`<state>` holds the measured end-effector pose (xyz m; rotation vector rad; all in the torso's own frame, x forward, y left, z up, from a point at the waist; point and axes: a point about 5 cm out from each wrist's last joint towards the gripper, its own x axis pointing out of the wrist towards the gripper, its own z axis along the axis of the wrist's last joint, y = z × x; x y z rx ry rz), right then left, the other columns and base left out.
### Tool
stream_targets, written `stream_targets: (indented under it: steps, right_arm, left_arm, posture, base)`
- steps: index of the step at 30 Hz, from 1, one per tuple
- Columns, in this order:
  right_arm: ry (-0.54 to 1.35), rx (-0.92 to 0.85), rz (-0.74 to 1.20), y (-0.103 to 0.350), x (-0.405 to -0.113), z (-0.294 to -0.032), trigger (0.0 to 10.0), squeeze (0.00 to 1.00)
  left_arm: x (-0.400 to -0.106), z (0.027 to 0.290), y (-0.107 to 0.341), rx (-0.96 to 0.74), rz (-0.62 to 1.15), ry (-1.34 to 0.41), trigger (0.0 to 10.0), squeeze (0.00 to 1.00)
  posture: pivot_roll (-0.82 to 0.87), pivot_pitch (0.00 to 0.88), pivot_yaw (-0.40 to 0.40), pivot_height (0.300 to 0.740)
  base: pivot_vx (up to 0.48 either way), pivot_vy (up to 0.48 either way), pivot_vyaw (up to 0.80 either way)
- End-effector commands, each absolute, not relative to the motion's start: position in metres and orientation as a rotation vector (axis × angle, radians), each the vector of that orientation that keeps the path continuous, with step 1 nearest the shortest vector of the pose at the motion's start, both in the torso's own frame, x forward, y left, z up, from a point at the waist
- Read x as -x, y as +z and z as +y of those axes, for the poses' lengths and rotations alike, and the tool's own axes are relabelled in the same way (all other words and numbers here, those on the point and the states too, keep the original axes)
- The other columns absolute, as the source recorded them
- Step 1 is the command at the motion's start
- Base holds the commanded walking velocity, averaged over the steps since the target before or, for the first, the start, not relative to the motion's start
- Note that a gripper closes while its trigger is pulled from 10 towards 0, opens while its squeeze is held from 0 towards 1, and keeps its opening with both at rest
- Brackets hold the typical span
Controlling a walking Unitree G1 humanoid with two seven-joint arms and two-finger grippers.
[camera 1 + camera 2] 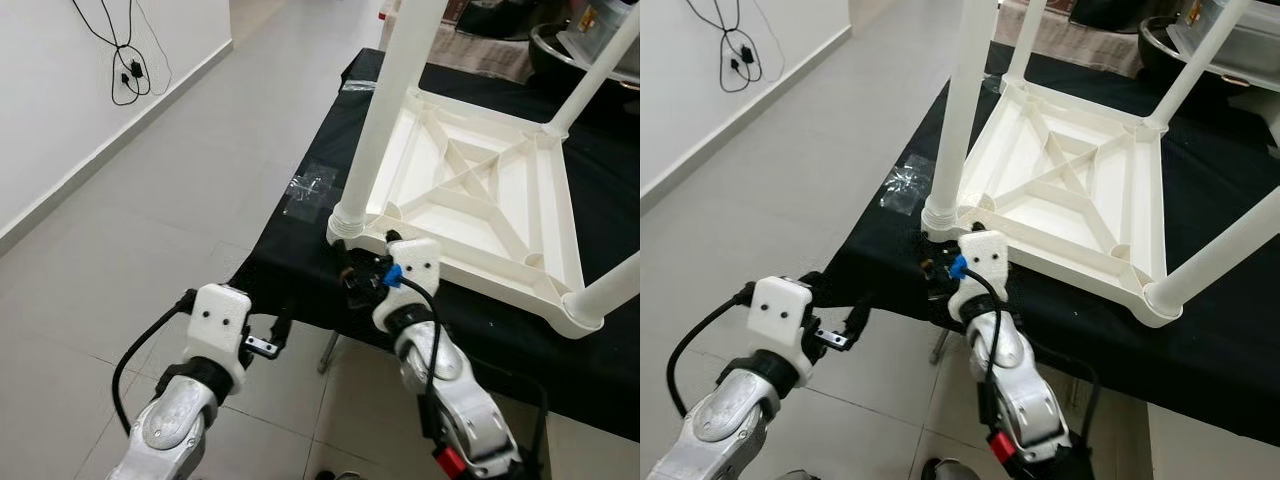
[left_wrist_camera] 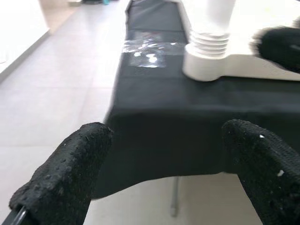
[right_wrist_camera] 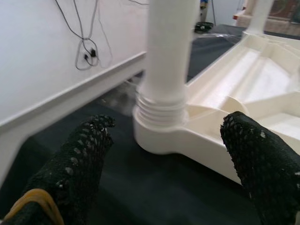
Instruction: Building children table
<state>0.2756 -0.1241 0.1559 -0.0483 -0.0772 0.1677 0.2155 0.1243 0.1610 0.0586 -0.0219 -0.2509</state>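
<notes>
White plastic children's table (image 1: 480,200) lies upside down on a black-cloth-covered tabletop (image 1: 300,250), ribbed underside facing up. Legs are screwed into the corner sockets: near-left white plastic leg (image 1: 385,110) rises from a threaded collar at the corner closest to the tabletop's front-left edge, far-right leg (image 1: 595,70) stands at the back, near-right leg (image 1: 605,290) juts up from the front-right corner. In the right eye view a fourth leg (image 1: 1030,35) shows at the far-left corner.

Right gripper (image 1: 350,262) sits at the base of the near-left leg, just beside the collar at the table's corner. Right wrist view: jaws open, black textured fingers (image 3: 82,161) spread either side of the leg base, not touching it; threaded collar (image 3: 161,110) sits between them but further on.

Left gripper (image 1: 285,325) is lower and left, off the tabletop's front edge, over the grey tiled floor (image 1: 150,200). Left wrist view: jaws open, fingers (image 2: 77,164) wide apart, nothing held, pointed at the hanging black cloth edge with the same leg collar beyond.

Crumpled clear plastic wrapper (image 1: 312,190) lies on the cloth, left of the near-left leg. Black cable (image 1: 125,50) hangs on the white wall at left.
</notes>
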Motion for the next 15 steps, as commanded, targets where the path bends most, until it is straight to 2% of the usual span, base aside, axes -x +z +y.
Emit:
stream_targets:
  steps: [1,5,7,13,15]
  right_arm:
    - [0.13,0.078,-0.088,0.155,-0.272,-0.137,10.0,0.0]
    - [0.093,0.106,-0.084,0.152,-0.266,-0.148,10.0,0.0]
    - [0.088,0.111,-0.084,0.152,-0.267,-0.149,10.0,0.0]
    - [0.087,0.077,-0.075,0.149,-0.273,-0.147,10.0,0.0]
    - [0.097,0.08,-0.064,0.147,-0.273,-0.145,10.0,0.0]
  left_arm:
    - [-0.213,0.132,0.158,-0.073,-0.01,-0.192,10.0,0.0]
    - [-0.212,0.142,0.158,-0.078,-0.006,-0.113,10.0,0.0]
    - [-0.213,0.144,0.158,-0.08,-0.011,-0.092,10.0,0.0]
    - [-0.218,0.149,0.159,-0.075,-0.016,-0.044,10.0,0.0]
    - [-0.218,0.15,0.159,-0.075,-0.013,-0.048,10.0,0.0]
  posture:
    - [0.13,0.128,-0.113,0.74]
    - [0.13,0.128,-0.102,0.74]
    - [0.13,0.121,-0.106,0.74]
    - [0.14,0.11,-0.102,0.74]
    - [0.14,0.11,-0.102,0.74]
  base:
    - [0.0,0.0,0.0]
    - [0.0,0.0,-0.8]
    - [0.0,0.0,-0.43]
    - [0.0,0.0,0.0]
    - [0.0,0.0,-0.61]
